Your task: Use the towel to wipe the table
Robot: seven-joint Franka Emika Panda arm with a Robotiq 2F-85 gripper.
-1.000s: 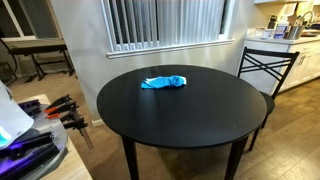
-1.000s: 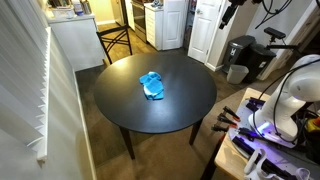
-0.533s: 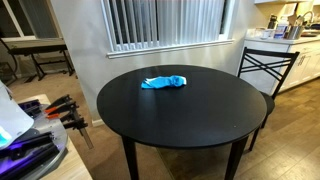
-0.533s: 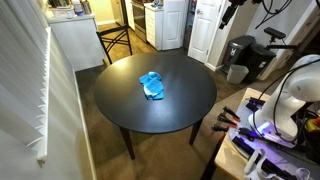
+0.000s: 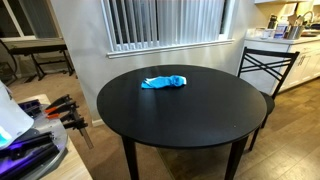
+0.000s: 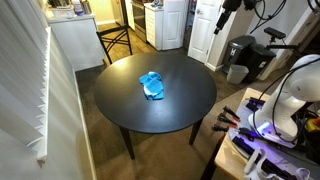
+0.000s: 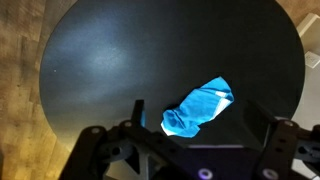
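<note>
A crumpled blue towel [image 5: 163, 82] lies on the round black table [image 5: 190, 120], a little toward the window side; it shows in both exterior views [image 6: 151, 85]. In the wrist view the towel [image 7: 212, 98] lies far below, between my fingers. My gripper [image 7: 200, 112] is open and empty, high above the table [image 7: 100, 70]. In an exterior view only a dark part of the arm [image 6: 229, 9] shows at the top edge.
A black metal chair [image 5: 265, 62] stands at the table's far side [image 6: 115, 40]. Window blinds [image 5: 165, 22] run along the wall. A bench with clamps [image 5: 62, 108] and a white machine [image 6: 290, 95] stand near the table. A bin [image 6: 238, 73] is by the door.
The dark arm part at the top of the exterior view has shifted slightly. The towel and table have not moved.
</note>
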